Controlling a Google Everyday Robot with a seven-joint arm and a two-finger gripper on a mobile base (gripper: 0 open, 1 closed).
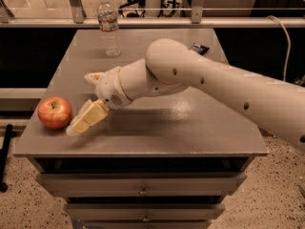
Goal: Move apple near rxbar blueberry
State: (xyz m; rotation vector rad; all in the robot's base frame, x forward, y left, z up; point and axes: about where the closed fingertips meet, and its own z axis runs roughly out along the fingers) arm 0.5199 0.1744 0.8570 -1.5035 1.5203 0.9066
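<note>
Just beside the apple (pixel 55 112), the gripper (pixel 79 103) hangs, fingers (pixel 90 117) spread

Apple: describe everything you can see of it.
The apple is round and red with yellowish patches and a small dimple on top. It looks whole and smooth-skinned, and sits upright on the grey table near the front left corner. The open gripper is just to its right, with the lower finger close beside it. Whether they touch cannot be told. The apple is not gripped.
</note>
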